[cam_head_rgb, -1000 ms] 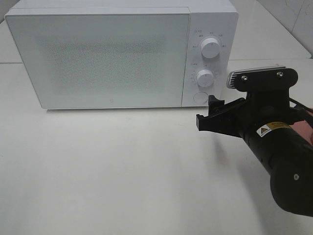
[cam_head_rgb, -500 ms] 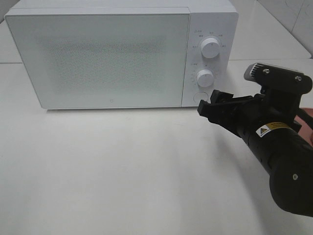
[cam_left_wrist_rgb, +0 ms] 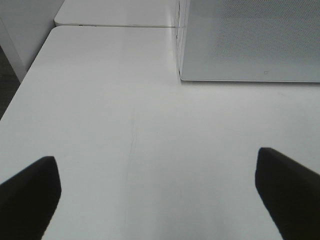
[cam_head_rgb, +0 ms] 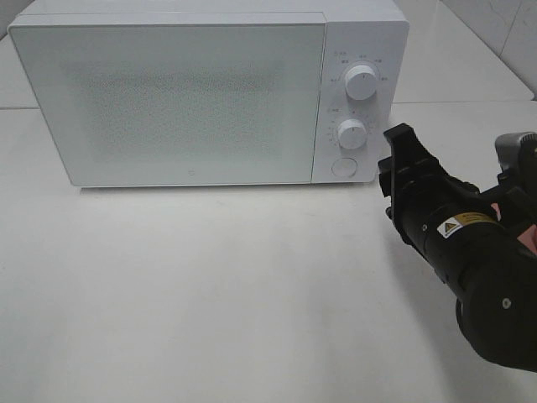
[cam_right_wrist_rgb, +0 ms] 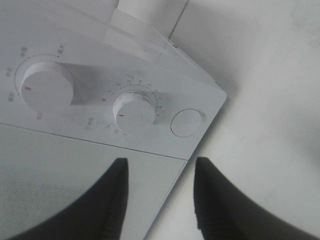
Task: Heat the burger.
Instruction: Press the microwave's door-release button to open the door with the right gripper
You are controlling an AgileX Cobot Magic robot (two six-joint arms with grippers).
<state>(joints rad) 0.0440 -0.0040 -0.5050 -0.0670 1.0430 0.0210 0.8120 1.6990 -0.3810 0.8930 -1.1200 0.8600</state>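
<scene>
Left wrist view: left gripper [cam_left_wrist_rgb: 156, 160] hangs over the white desk [cam_left_wrist_rgb: 125, 100], jaws wide apart and holding nothing, a corner of the microwave [cam_left_wrist_rgb: 250, 40] ahead of it. Exterior high view: the door [cam_head_rgb: 168, 92] is shut, then the upper dial [cam_head_rgb: 361, 82] above the lower dial [cam_head_rgb: 351, 133], a round button [cam_head_rgb: 344, 167] beneath them, and just right of that panel the right gripper [cam_head_rgb: 393, 155], seen edge-on and clear of the casing. Right wrist view: its jaws stand partly apart with nothing between them, pointed at the panel's lower corner near the button; the burger shows in no view, so its place cannot be told.
</scene>
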